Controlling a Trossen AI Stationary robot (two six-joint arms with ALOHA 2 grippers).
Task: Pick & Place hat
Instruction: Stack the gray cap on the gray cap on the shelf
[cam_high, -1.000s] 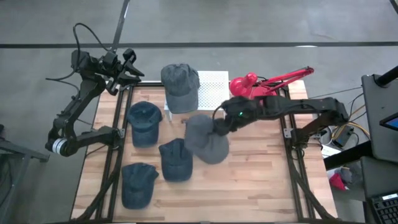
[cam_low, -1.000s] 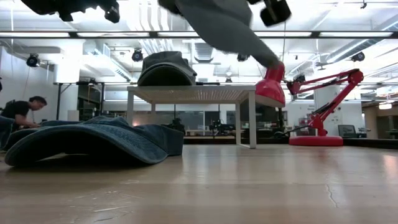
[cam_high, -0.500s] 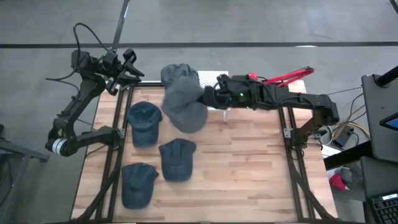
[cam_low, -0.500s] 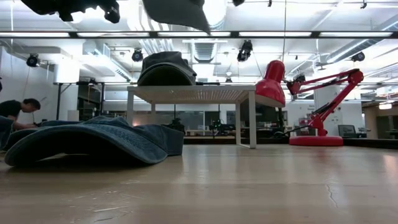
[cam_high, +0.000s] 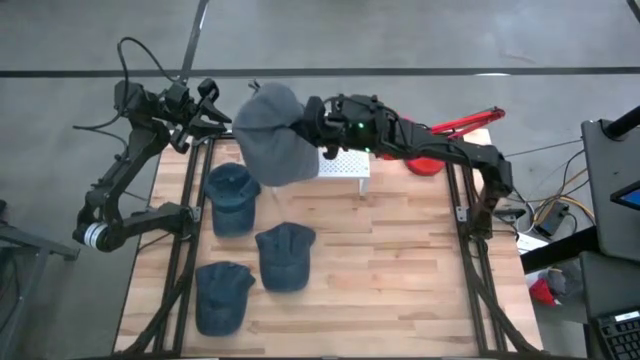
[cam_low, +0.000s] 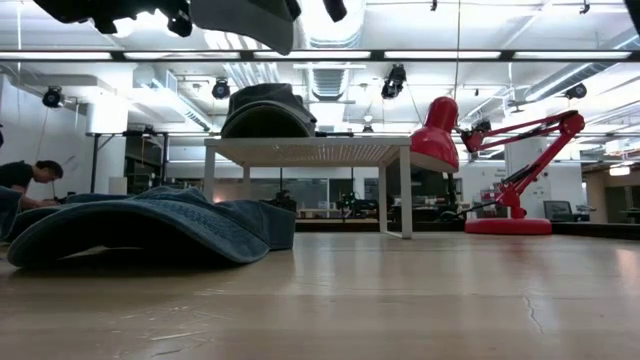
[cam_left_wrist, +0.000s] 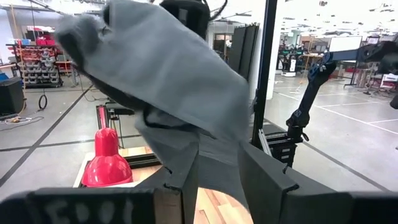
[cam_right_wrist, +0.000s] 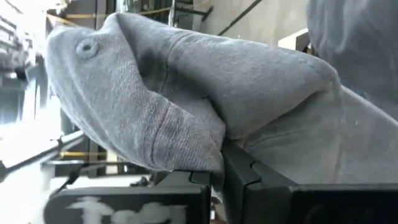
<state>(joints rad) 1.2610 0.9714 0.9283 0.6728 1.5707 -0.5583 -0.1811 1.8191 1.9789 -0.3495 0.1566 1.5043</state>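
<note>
The left pincer (cam_high: 205, 105) hangs off the bench's (cam_high: 400, 270) far-left corner, just left of the white stand (cam_high: 345, 160); its fingers are partly open. Three blue hats (cam_high: 232, 198) lie on the bench, near side of the stand. The right pincer (cam_high: 305, 125) is clamped on a grey hat (cam_high: 268, 135), carried in the air over the stand's left end, above another grey hat (cam_low: 268, 112) resting there. To do this well, I would keep the grip firm, centre the crown over the resting hat, lower gently, then release. A second ago the carried hat hung over mid-bench, nearer than the stand; it has since swung farther and leftward.
</note>
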